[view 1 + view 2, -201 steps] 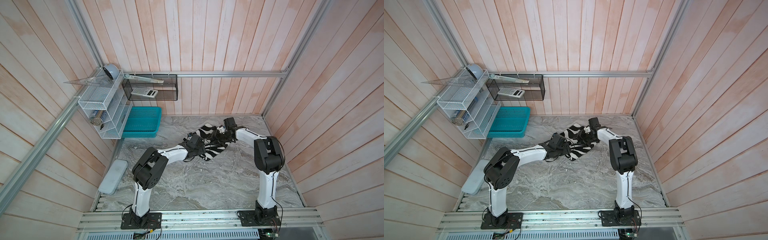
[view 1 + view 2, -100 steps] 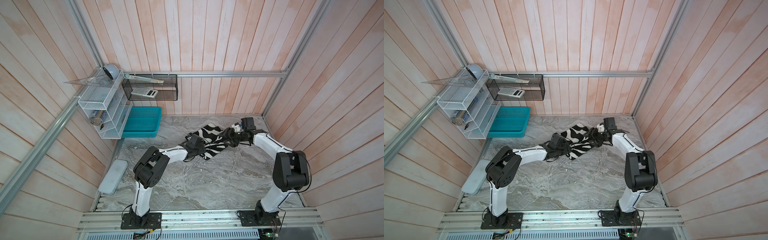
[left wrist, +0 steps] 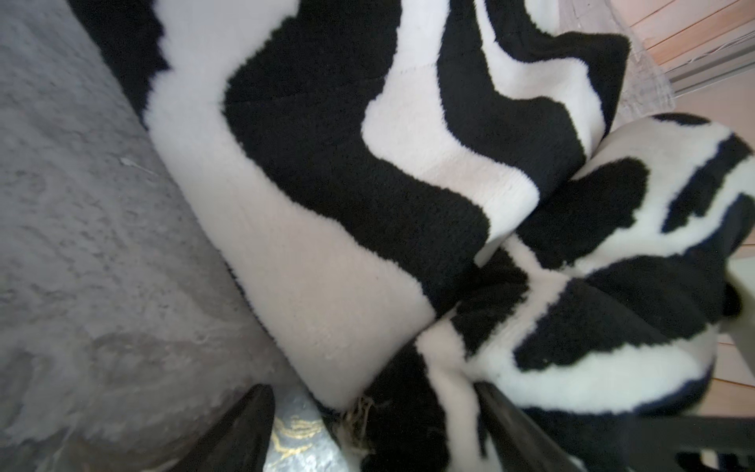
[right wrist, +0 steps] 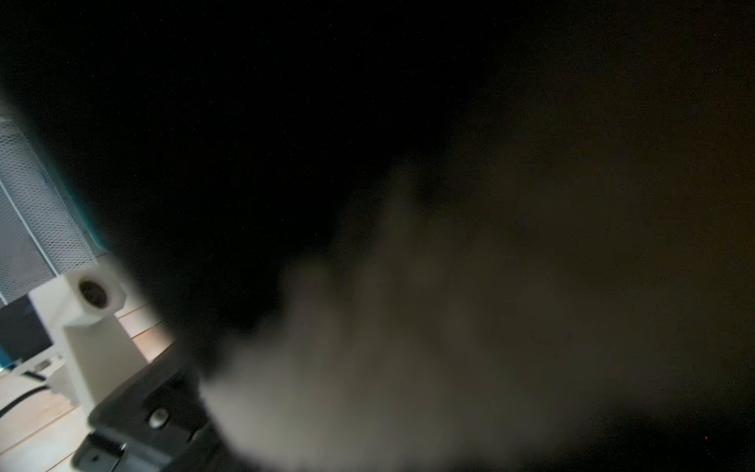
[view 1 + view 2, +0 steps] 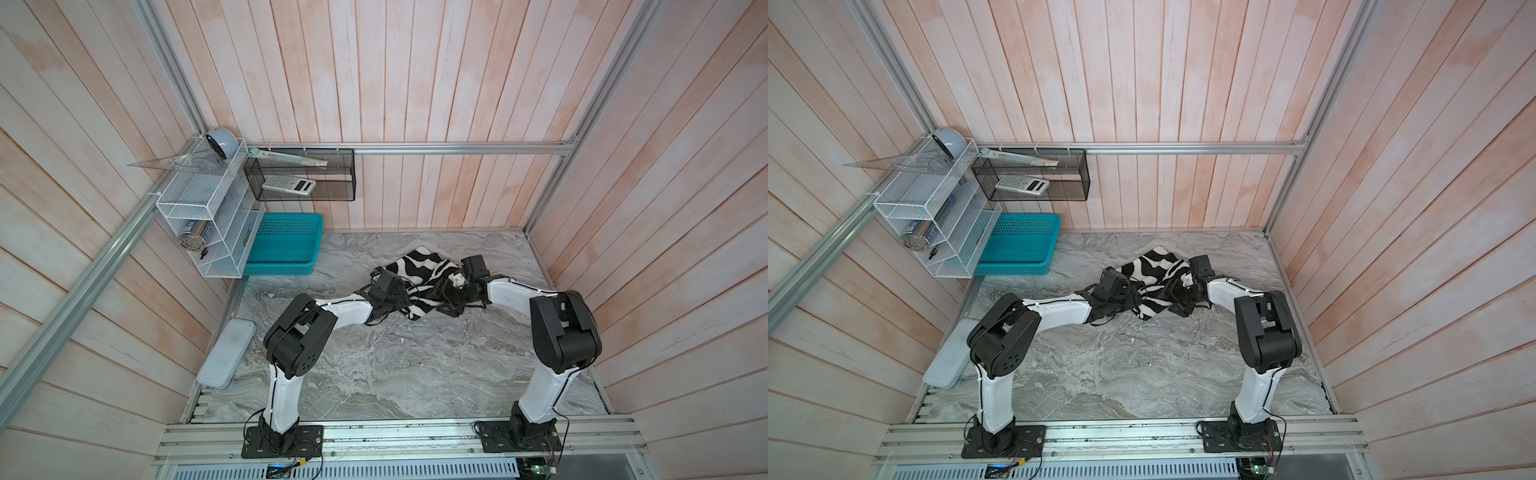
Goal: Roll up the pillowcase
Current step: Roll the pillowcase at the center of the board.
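We find plush black-and-white zebra-striped pillowcase (image 5: 419, 270) bunched at far middle of grey marble table (image 5: 395, 365): no tidy roll, most rolling left. Left gripper (image 3: 371, 404) jaws wide, unclamped. Right gripper (image 5: 449, 297) cloth-smothered: we cannot tell.

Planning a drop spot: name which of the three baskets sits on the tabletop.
The teal basket; the white wire rack and black mesh bin are wall-mounted higher up.

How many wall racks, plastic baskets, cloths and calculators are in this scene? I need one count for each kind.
Wall racks: 2 (white rack, black rack)
Teal basket: 1
Pillowcase: 1
Calculator: 1
Total: 5
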Motion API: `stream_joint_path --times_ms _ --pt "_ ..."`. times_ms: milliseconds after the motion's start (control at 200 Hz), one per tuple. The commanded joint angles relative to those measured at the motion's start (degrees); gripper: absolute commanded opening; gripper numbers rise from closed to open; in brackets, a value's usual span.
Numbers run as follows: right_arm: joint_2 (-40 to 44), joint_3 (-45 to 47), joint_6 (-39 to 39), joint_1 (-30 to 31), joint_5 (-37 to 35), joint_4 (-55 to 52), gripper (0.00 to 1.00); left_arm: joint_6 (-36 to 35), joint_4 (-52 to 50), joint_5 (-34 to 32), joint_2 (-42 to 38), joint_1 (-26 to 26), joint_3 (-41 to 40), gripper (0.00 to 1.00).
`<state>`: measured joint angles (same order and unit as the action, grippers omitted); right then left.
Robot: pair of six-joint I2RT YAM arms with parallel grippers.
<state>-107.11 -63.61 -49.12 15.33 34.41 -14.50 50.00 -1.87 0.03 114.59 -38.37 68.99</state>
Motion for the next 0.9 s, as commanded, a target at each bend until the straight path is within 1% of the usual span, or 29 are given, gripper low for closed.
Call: stream_joint_path --times_ms 0,60,120,140,190,230,285,325,415,500,615,675,735,790,860,895 --pt "-3.3 -1.0 -2.0 1.3 -5.2 2.3 0.71 1.2 -6.4 2.3 0.9 0.0 -3.8 0.80" --pt "-3.7 -0.6 -2.5 1.7 -9.0 1.4 0.69 1.4 -5.8 2.6 0.3 0.0 -4.2 0.80" --pt "-3.8 0.3 -3.1 1.7 -11.5 1.0 0.61 2.1 -5.0 3.2 -0.4 0.0 -4.9 0.80" --pt "-3.9 0.4 -3.2 1.6 -12.1 0.4 0.56 2.4 -4.6 3.6 -0.6 -0.1 -5.3 0.80" --pt "-4.1 0.9 -3.1 1.1 -12.4 -0.5 0.38 3.0 -3.9 4.1 -1.4 -0.3 -6.0 0.80" --pt "-3.8 1.3 -2.7 0.6 -12.7 -2.0 0.26 3.4 -3.7 4.2 -2.1 -0.7 -6.4 0.80" --pt "-2.9 2.3 -2.0 -0.2 -12.7 -3.7 0.16 3.6 -3.6 4.4 -3.4 -1.3 -7.2 0.80" --pt "-1.6 3.5 -0.8 -0.9 -12.8 -5.8 0.13 3.8 -3.8 4.2 -4.6 -1.9 -7.7 0.81" --pt "2.9 7.4 1.6 -2.2 -12.9 -10.5 0.10 4.0 -4.4 3.2 -8.2 -3.2 -9.5 0.83" --pt "8.5 11.7 4.3 -2.7 -12.5 -16.3 0.10 4.4 -5.1 1.8 -11.8 -4.2 -11.3 0.84" --pt "18.0 18.9 7.3 -3.0 -12.4 -24.5 0.10 4.9 -5.7 0.2 -16.7 -5.1 -13.8 0.84" --pt "23.1 21.2 9.0 -3.4 -13.2 -29.1 0.11 4.9 -6.4 -0.6 -18.8 -5.4 -14.8 0.84" --pt "27.1 22.5 10.9 -4.5 -13.3 -32.9 0.14 4.7 -6.9 -1.1 -20.0 -5.6 -15.2 0.84" --pt "29.1 22.1 12.9 -5.2 -13.4 -36.1 0.17 4.3 -7.5 -1.4 -20.4 -5.6 -15.1 0.84" --pt "29.6 20.0 15.1 -5.2 -15.0 -39.4 0.22 3.8 -7.6 -1.5 -20.1 -5.6 -14.6 0.84" --pt "29.3 18.3 16.1 -5.0 -15.5 -40.6 0.27 3.7 -7.5 -1.4 -19.7 -5.7 -14.4 0.84"
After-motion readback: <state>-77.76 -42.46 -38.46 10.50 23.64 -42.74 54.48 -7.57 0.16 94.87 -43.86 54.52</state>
